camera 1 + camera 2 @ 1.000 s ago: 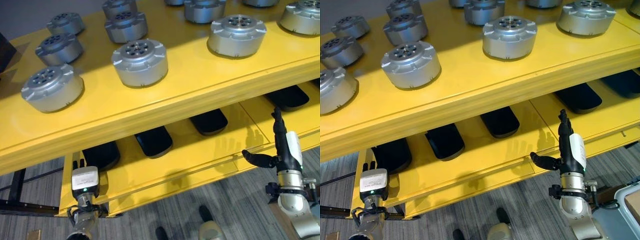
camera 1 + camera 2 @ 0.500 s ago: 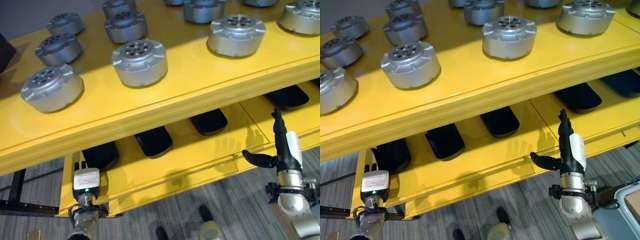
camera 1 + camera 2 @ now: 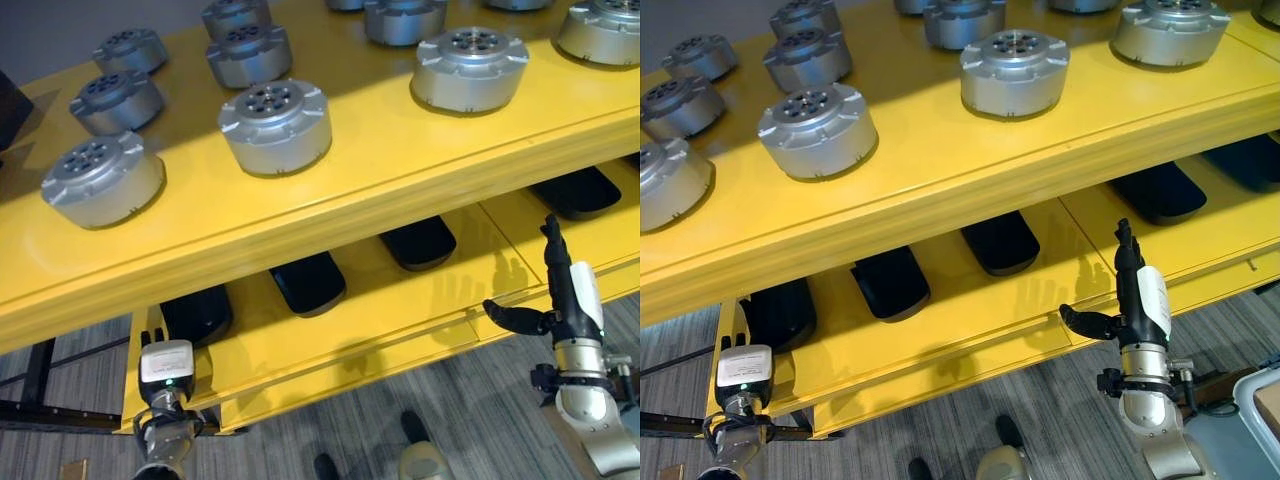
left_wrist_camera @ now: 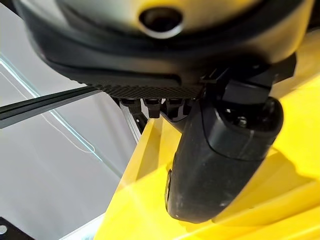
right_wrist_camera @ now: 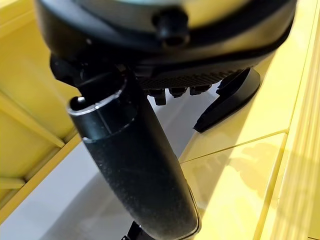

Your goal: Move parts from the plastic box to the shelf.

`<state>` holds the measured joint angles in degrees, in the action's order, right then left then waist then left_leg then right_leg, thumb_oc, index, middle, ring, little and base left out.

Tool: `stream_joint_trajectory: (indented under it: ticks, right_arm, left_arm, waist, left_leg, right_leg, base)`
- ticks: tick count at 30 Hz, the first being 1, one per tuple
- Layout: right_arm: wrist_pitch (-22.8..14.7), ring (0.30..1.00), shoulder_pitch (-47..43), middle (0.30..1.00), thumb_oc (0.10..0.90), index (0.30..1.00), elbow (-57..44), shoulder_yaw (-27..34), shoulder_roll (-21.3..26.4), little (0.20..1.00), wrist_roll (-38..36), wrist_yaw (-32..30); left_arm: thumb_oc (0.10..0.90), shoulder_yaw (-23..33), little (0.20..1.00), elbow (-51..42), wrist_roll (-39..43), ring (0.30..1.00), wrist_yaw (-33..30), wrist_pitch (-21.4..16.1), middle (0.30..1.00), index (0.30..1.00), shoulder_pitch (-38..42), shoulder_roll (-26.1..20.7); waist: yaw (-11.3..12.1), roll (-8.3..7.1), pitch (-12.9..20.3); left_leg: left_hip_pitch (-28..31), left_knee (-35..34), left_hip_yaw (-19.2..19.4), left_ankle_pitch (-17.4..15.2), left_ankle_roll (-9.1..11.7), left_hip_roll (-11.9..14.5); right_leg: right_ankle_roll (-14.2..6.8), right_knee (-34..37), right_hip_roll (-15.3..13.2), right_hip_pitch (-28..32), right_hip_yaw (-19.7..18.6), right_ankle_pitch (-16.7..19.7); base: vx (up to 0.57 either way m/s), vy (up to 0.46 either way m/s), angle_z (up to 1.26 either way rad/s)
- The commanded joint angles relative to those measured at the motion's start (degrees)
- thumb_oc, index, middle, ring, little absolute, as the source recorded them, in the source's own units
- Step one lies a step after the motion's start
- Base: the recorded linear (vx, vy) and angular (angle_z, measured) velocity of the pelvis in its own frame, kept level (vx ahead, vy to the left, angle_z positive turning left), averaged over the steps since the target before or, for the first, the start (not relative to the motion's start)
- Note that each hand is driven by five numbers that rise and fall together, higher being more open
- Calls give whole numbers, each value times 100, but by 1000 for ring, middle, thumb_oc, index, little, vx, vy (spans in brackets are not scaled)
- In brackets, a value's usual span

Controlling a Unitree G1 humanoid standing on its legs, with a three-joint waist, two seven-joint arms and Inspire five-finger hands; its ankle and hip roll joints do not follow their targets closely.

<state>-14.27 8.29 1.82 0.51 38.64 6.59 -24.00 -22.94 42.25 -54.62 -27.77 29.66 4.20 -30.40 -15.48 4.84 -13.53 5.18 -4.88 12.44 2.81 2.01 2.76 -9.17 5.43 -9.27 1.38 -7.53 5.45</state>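
Bright, uneven light from overhead. I see a darker band of shade across the back of the yellow shelf [image 3: 400,150], and soft glare on the silver parts [image 3: 275,125]. The lower shelf [image 3: 970,320] sits dimmer, carrying a finger shadow beside the right robot hand [image 3: 1137,300]. Both wrist views go soft up close.

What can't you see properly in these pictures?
- Black parts on the lower shelf: back ends hidden under the top shelf, eye views.
- Silver parts at the back: cut off by the top edge.
- Left hand: fingers partly hidden behind the hand itself.
- Right hand: empty, open.
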Motion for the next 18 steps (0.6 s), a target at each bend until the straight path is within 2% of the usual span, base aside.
stream_joint_trajectory:
  ticks: [1,8,11,16,18]
  right_arm:
    - [-285,1000,-772,1000,900,1000,-569,398,213,1000,-182,-246]
    - [-264,1000,-712,1000,900,1000,-562,464,155,1000,-36,-430]
    - [-279,1000,-619,1000,900,1000,-574,504,110,1000,-20,-504]
    - [-400,1000,-401,1000,900,1000,-602,497,-37,1000,86,-639]
    - [-402,1000,-382,1000,900,1000,-608,481,-58,1000,92,-663]
  left_arm:
    - [900,192,1000,309,-31,1000,18,523,1000,1000,352,-774]
    - [900,229,1000,-9,-80,1000,-152,552,1000,1000,370,-747]
    - [900,349,1000,-287,85,1000,-503,536,1000,1000,351,-744]
    - [900,850,1000,-730,571,1000,-1576,147,1000,1000,178,-799]
    - [900,898,1000,-760,672,1000,-1653,132,1000,1000,162,-809]
  waist:
    - [155,-289,192]
    - [155,-313,170]
    - [173,-340,170]
    - [264,-432,148]
    - [280,-446,147]
  left_leg:
    - [190,464,-75,-982,-138,62]
    - [171,496,-78,-997,-139,72]
    - [164,499,-88,-1006,-143,78]
    - [151,500,-145,-1004,-149,106]
    - [143,501,-159,-1002,-150,109]
  right_leg:
    - [-191,-80,-199,-67,205,-170]
    - [-185,-85,-197,-70,204,-172]
    - [-178,-84,-194,-69,217,-171]
    - [-169,-87,-185,-55,272,-175]
    - [-168,-87,-182,-56,282,-175]
  base:
    - [0,0,0]
    - [0,0,0]
    - [8,-11,0]
    - [19,-30,1]
    - [5,-20,1]
